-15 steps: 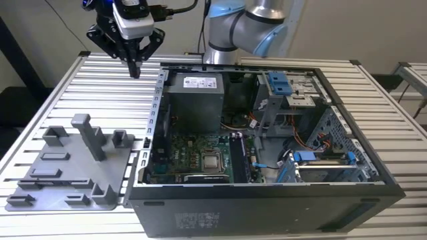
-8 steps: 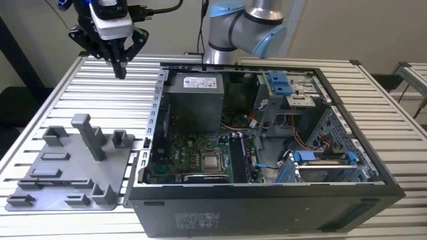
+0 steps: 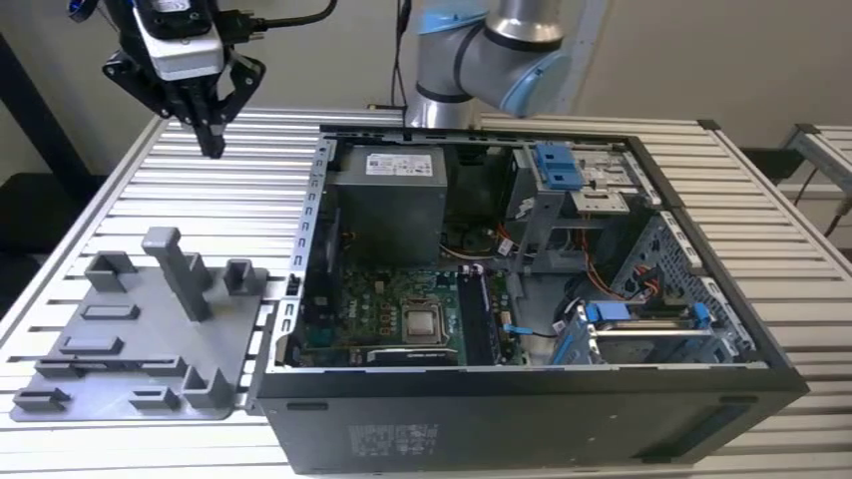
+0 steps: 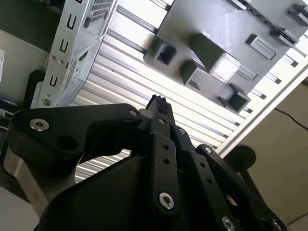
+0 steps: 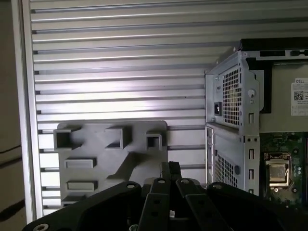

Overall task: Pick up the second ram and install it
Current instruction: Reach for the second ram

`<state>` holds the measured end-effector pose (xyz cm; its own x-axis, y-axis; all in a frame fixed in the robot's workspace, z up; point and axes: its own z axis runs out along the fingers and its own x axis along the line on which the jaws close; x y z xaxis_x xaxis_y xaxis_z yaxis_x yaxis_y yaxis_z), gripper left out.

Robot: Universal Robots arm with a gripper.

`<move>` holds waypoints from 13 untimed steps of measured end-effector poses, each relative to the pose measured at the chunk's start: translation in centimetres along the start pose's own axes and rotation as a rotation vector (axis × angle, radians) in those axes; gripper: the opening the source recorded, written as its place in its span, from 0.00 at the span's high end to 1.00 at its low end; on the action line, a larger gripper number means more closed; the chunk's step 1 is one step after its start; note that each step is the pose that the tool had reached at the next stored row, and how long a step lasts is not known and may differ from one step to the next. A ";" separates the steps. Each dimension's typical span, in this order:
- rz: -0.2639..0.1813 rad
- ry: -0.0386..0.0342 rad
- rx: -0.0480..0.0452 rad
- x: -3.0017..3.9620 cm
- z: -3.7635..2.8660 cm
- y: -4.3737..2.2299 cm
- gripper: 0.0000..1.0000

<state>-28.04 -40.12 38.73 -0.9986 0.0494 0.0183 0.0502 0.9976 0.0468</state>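
Exterior view's left: hovers with black gripper (image 3: 211, 140) jaws together, beyond grey plastic posted tray (image 3: 147, 334), well apart from open black computer case (image 3: 533, 419).

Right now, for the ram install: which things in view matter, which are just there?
Job: claw, shut, above the table; grey holder tray; motherboard in the open case.
Just there: power supply; blue drive brackets; orange cables.

Your counter (image 3: 187, 200) was shiny ribbed metal, the holder tray (image 3: 147, 329) matt grey plastic, the PC case (image 5: 231, 96) bare perforated sheet metal, and your pincer (image 3: 211, 150) matt black.
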 end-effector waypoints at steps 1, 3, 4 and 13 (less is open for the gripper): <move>-0.001 -0.0003 0.0001 0.33 0.03 -0.03 0.89; -0.003 -0.0006 0.0001 0.95 0.08 -0.06 0.89; -0.005 -0.0008 0.0001 1.25 0.11 -0.08 0.89; -0.018 -0.0017 -0.0002 3.87 0.33 -0.28 0.89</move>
<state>-31.93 -40.19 38.46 -0.9994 0.0320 0.0158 0.0327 0.9983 0.0473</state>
